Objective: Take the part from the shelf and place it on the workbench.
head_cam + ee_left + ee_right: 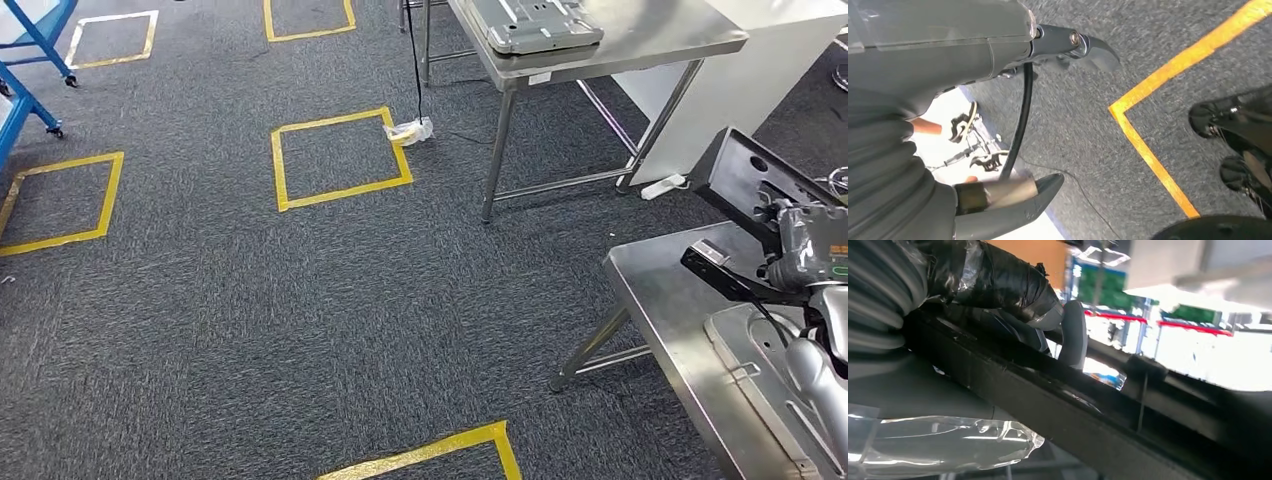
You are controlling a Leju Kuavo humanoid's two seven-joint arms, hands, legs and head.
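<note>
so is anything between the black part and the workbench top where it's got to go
Nothing visible blocks it. The right hand holds the black part just above the near steel workbench, and the surface right under the part looks bare. A grey metal tray lies on the bench nearer the robot, beside that spot rather than under the part.

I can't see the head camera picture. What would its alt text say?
At the right edge, the robot's right hand holds a flat black part above a steel workbench that carries a metal tray. Dark grey carpet with yellow tape squares covers the floor, and a second steel table stands farther back.
</note>
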